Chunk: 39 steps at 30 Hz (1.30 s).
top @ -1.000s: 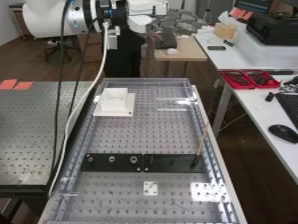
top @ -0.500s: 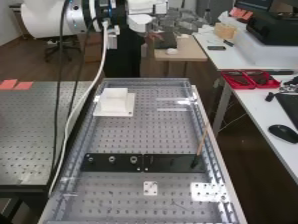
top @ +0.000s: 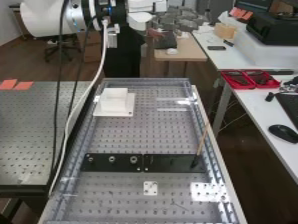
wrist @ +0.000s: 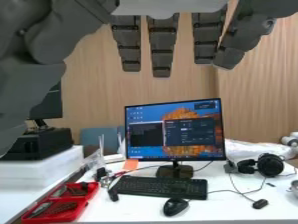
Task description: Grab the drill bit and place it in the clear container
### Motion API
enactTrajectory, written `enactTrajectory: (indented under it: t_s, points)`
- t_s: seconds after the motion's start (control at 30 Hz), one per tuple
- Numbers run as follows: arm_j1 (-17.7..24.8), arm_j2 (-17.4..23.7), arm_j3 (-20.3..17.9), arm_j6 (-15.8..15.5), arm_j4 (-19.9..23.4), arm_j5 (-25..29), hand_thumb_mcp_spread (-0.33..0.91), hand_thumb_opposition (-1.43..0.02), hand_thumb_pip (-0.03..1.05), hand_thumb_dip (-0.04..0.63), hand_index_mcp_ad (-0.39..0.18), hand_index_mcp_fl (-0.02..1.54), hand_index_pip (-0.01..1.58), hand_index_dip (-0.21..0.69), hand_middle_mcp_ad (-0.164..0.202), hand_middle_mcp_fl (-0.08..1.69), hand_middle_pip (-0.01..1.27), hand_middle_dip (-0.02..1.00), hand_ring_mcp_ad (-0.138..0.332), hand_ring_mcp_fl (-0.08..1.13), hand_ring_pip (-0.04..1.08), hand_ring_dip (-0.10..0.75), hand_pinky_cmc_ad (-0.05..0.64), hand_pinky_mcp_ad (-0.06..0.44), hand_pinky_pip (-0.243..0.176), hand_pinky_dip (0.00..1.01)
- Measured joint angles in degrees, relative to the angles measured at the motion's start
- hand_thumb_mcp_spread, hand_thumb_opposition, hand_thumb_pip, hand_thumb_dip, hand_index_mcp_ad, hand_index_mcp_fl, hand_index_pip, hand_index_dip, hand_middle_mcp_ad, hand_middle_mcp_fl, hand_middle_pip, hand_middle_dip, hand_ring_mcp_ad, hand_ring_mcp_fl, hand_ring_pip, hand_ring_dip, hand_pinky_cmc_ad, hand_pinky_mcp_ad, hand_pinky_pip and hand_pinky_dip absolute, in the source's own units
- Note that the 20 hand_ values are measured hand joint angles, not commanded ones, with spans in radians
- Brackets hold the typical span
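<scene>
Well beyond the two black plates (top: 159,163), your one hand (top: 178,22) hangs released, its fingers straight and gripping nothing. Three round metal pieces (top: 112,159) sit in the plate on the high view's left; whether one is the drill bit, you can't tell. One thin brown stick (top: 201,142) leans at the other plate's right end. Behind the plates stands one white block (top: 115,99); just in front lies one small white plate (top: 147,191).

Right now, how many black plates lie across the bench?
2, end to end: the left plate in the high view, bearing round fittings, and the right plate.
</scene>
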Motion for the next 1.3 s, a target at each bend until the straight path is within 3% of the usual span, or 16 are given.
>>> enactTrajectory:
  t_s: [0.53, 0.7, 0.9, 1.3]
  points:
    - [0.6, 0.2, 0.0, 0.6, 0.0, 3.0, 0.20, -0.67, 0.27, 0.037, -0.038, 0.18, 0.07, 0.260, 0.086, 0.15, 0.13, 0.19, 0.236, 0.03, 0.10, 0.056, 0.325, 0.201, -0.063, 0.19]
    - [0.5, 0.1, 0.7, 0.5, -2.3, 1.0, 0.20, -0.67, 0.27, 0.037, -0.049, 0.18, 0.07, 0.260, 0.082, 0.15, 0.13, 0.19, 0.237, 0.03, 0.10, 0.056, 0.325, 0.201, -0.063, 0.19]
    - [0.0, 0.0, 1.1, 3.0, -4.4, -0.8, 0.21, -0.68, 0.27, 0.035, -0.038, 0.33, 0.07, 0.260, 0.087, 0.17, 0.14, 0.19, 0.236, 0.06, 0.10, 0.056, 0.325, 0.213, -0.063, 0.19]
    - [-0.1, 0.8, 0.7, 1.9, -4.3, -1.3, 0.23, -0.73, 0.26, 0.037, -0.038, 0.37, 0.07, 0.260, 0.087, 0.20, 0.14, 0.19, 0.250, 0.08, 0.12, 0.056, 0.325, 0.215, -0.061, 0.19]
